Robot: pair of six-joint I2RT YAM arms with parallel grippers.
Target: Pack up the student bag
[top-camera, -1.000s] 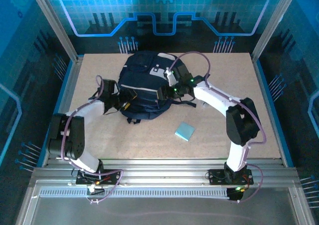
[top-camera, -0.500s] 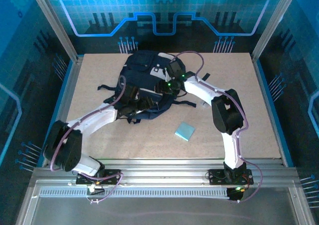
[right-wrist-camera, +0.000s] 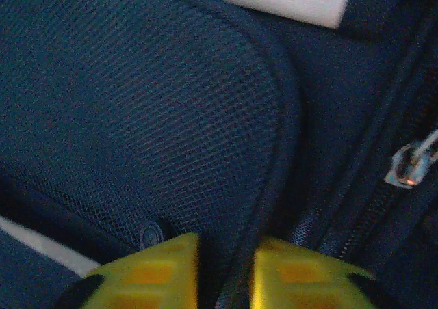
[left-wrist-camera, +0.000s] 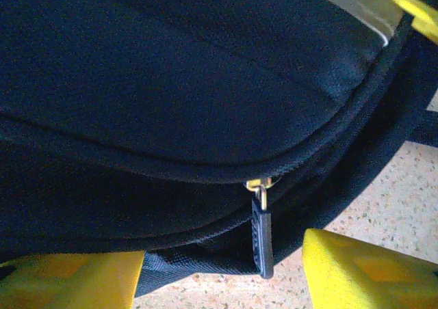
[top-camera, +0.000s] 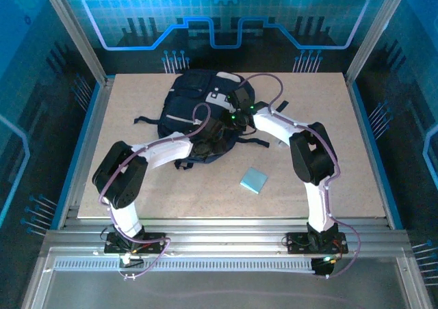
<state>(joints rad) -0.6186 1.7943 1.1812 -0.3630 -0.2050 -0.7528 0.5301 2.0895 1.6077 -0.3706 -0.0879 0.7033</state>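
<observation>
While the left gripper [left-wrist-camera: 222,276] gapes, the right gripper [right-wrist-camera: 224,269] pinches the student bag [right-wrist-camera: 137,117].

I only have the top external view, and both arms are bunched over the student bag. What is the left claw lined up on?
Observer: In the left wrist view the left claw stands open. A dark zip pull hangs between its yellow fingers, touching neither.
Operator: Is that zip open?
Observer: No. The zip line on the student bag looks closed along the stretch that shows.
Operator: And the right claw?
Observer: In the right wrist view the right claw is pinched on the piped edge of a mesh pocket.
</observation>
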